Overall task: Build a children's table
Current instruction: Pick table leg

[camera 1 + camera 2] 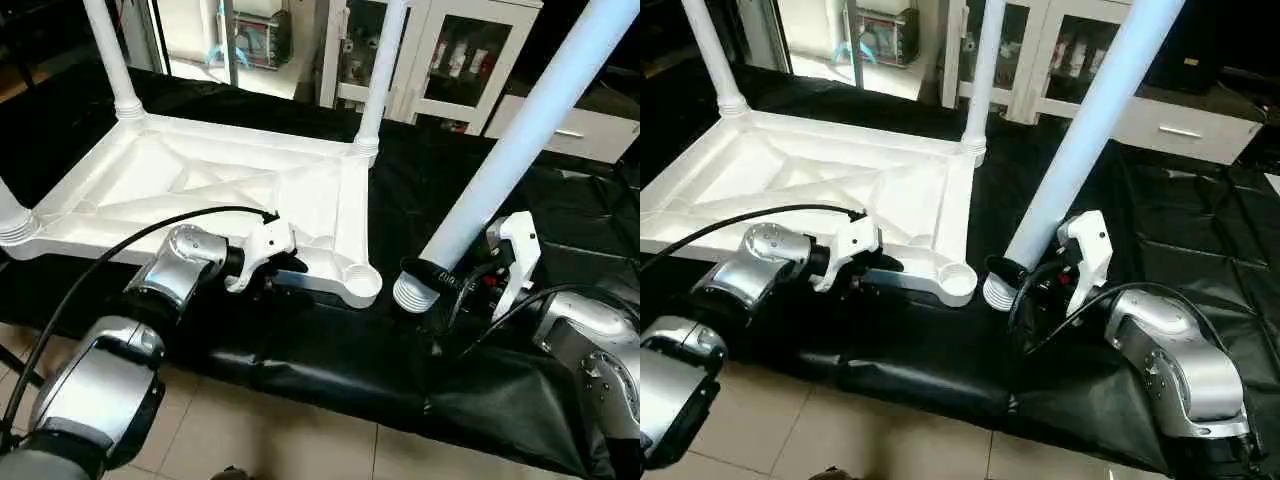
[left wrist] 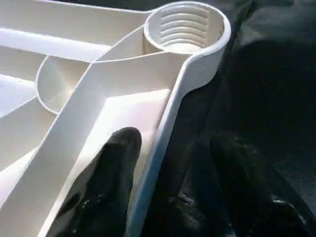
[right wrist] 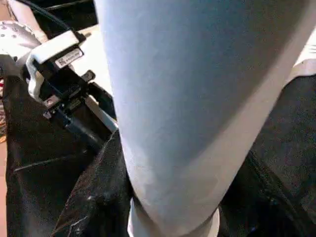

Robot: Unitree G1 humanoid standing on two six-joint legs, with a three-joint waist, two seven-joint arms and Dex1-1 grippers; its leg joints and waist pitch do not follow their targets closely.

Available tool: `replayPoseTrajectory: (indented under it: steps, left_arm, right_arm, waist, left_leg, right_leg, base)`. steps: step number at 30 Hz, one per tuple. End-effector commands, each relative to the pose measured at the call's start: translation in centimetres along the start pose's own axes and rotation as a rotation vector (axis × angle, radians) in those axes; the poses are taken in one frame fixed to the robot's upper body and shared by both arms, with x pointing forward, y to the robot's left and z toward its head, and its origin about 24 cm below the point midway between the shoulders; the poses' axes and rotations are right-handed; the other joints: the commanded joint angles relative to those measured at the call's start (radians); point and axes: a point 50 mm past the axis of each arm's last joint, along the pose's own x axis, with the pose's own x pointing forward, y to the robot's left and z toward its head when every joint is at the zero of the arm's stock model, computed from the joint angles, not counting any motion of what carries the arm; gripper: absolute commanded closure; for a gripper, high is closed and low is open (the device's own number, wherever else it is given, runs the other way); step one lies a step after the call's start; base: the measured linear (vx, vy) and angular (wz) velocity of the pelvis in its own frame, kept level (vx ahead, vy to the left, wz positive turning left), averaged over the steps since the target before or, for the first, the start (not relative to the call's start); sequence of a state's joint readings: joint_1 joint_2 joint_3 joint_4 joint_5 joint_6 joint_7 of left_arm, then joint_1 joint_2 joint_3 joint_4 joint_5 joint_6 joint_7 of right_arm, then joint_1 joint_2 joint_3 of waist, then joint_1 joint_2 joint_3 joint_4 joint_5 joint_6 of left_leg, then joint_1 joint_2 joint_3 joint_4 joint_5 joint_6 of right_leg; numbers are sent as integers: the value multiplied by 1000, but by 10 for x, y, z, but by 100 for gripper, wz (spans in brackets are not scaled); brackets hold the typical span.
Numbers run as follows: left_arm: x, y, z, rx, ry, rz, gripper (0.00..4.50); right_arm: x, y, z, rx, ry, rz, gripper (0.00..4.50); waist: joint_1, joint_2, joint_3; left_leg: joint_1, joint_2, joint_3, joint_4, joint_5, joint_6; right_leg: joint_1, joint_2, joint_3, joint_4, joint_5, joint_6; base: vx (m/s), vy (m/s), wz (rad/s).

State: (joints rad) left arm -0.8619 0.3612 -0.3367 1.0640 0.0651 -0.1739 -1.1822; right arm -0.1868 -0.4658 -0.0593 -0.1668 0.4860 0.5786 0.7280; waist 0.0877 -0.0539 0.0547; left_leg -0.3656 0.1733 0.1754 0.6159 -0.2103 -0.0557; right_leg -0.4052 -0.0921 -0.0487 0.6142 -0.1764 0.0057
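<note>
Bracing the top [image 1: 200, 185]: head views show it upside down on the black-draped desk [image 1: 330, 350], ribs up, near the desk's front edge. Three legs stand in its sockets: far-left [image 1: 112, 60], far-right [image 1: 380, 70], near-left [image 1: 10, 215]. Near-right socket [image 1: 360, 283] is empty. Left gripper [image 1: 285, 270] sits at the top's front rim just beside that socket, presumably to steady the top while the last leg goes in. Right gripper [image 1: 450, 280] clamps the fourth leg [image 1: 520, 140] near its ribbed end [image 1: 412, 293], the leg leaning up and away to the right; ribbed end hangs in the air above and to the right of the empty socket, not yet in it.

Left wrist view: one black finger [image 2: 106, 182] lies inside the rim wall, the other [image 2: 232, 192] outside on the cloth, so the jaws straddle the rim; whether they are clenched on it I cannot tell. Socket threads visible, nothing in it.

Right wrist view: leg held fast between the fingers, the ribbed end below the grip. Left gripper's white housing visible beyond, at the top's rim.
</note>
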Motion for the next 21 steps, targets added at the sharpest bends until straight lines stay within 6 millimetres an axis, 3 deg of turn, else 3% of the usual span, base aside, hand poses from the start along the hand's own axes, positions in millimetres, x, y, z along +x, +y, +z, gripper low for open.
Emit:
replayPoseTrajectory:
  steps: [1,12,21]
  left_arm:
    - [5,-2,-3,9,46,-12,214]
    - [15,-9,-10,25,102,-33,299]
    - [17,-17,-22,-69,124,5,369]
  right_arm:
    - [-2,1,2,-10,0,-2,261]
    - [-2,0,2,-14,4,-3,261]
    - [1,2,2,-9,-3,0,261]
  waist:
    - [2,-7,-67]
    - [3,-10,-65]
    - [2,-10,-63]
  left_leg:
    - [15,55,-12,-83,-108,37]
    - [14,57,-13,-84,-118,39]
    - [14,59,-14,-87,-132,32]
  right_leg:
    - [50,-67,41,-56,-88,-246]
    - [50,-68,40,-58,-109,-246]
    - [48,-69,40,-60,-129,-245]
  base:
    - [0,0,0]
    - [0,0,0]
    - [0,0,0]
